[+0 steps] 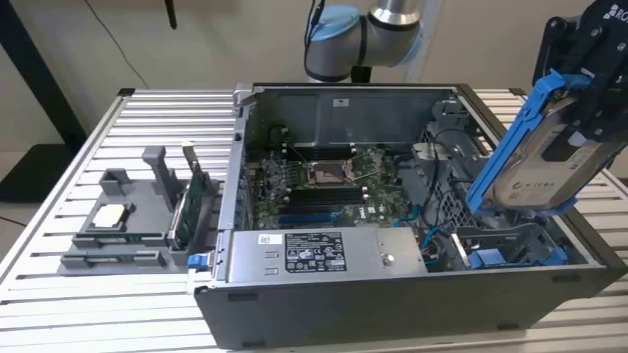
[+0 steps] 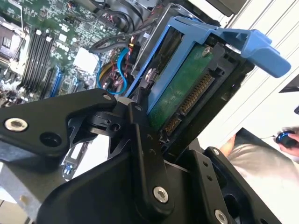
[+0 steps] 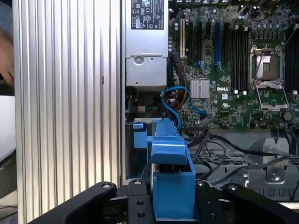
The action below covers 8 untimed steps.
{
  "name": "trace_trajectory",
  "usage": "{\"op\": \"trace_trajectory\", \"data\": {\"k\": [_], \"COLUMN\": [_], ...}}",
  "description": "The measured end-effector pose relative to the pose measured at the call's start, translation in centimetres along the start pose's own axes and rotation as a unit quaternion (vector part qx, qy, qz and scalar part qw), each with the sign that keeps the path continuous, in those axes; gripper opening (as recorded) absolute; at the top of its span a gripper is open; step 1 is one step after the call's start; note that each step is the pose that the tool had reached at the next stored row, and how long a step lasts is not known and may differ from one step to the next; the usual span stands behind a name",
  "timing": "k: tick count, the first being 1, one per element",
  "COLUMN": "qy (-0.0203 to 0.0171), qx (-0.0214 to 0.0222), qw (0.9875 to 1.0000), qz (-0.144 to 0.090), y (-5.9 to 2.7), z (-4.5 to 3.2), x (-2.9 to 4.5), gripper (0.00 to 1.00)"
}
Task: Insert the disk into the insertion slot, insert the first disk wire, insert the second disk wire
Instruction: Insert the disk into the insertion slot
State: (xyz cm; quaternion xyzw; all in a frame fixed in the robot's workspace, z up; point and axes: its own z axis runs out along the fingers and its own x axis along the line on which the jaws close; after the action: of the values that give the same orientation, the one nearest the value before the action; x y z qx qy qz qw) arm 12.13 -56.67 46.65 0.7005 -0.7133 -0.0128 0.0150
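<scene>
My black gripper (image 1: 579, 125) is shut on the disk (image 1: 534, 165), a silver drive in a bright blue carrier. The disk hangs tilted above the exterior view's right end of the open computer case. Just below it sits the insertion slot (image 1: 510, 246), a dark metal cage with blue rails. In the second wrist view the disk's green underside (image 2: 182, 88) and connector show between the gripper's fingers (image 2: 140, 135). The blue carrier (image 3: 170, 163) stands between the jaws of the gripper (image 3: 173, 203) in the first wrist view. A blue wire (image 3: 175, 95) curls loose in the case beside the cage.
The case lies open on a slatted metal table (image 1: 147, 110). Inside are the motherboard (image 1: 329, 184) and a silver power supply (image 1: 324, 254). A grey fixture (image 1: 128, 220) with a green card stands at the exterior view's left. A person's hand (image 3: 4, 58) is beside the table.
</scene>
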Motion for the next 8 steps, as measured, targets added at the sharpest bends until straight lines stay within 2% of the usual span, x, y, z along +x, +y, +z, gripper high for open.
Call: {"op": "trace_trajectory", "data": {"k": [8], "qy": [0.0], "qx": [0.0], "qw": [1.0], "qz": [0.0], "y": [0.0], "z": [0.11], "x": [0.0], "gripper": [0.33]}}
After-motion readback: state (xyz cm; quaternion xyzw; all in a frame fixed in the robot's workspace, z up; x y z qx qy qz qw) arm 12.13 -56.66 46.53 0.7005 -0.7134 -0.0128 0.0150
